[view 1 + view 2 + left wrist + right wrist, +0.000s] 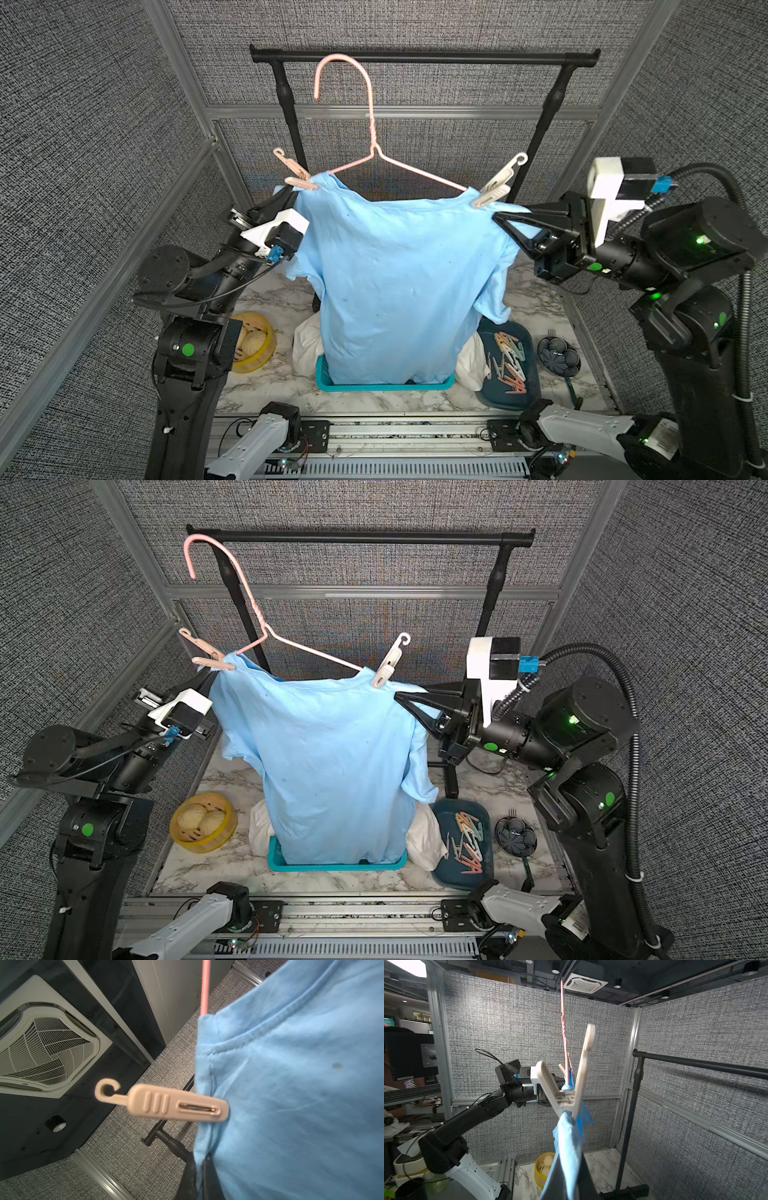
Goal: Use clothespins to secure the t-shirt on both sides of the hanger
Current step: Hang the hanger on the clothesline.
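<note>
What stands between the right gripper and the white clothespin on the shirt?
Nothing visible does. The white clothespin is clipped to the shoulder of the blue t-shirt, close beside the right gripper, which is shut on that shoulder.

Bright, even overhead light, soft shadows; top views bow at edges; beige clothespin [162, 1103] blurred close to left wrist lens; ceiling light panel [415, 967] glares.

A beige clothespin [178, 1106] is clipped onto the edge of a light blue shirt [301, 1084], its ribbed grip and small hook end sticking out away from the cloth. A pink hanger wire [205, 987] runs into the shirt near the collar seam. Dark fingers [188, 1180] of the left hand [200, 1172] pinch a strip of shirt. Behind are a black rack [166, 1140] and a ceiling vent [41, 1049].
</note>
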